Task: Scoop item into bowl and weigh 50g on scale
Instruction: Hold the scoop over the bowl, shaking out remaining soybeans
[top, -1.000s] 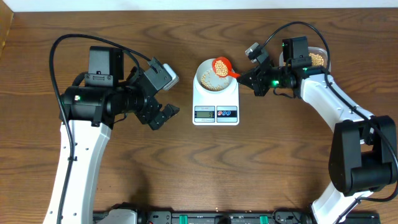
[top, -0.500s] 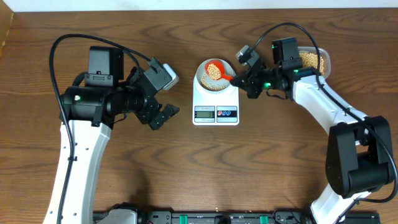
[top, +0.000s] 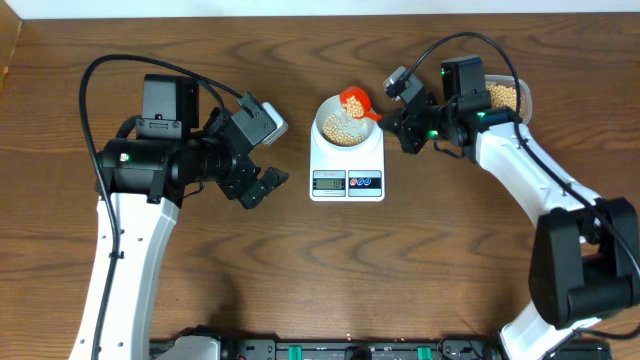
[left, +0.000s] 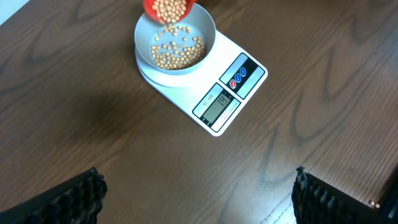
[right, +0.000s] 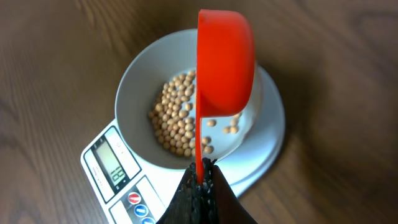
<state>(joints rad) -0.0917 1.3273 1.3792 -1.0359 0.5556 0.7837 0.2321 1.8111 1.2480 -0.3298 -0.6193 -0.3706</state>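
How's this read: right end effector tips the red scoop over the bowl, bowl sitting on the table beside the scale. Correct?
No. The bowl sits on the scale, not beside it, as the left wrist view shows. The rest holds: right end effector tips the red scoop over the bowl.

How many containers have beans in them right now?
3: the white bowl on the scale, the red scoop tipped above it, and the clear tub at far right, partly hidden. No others visible.
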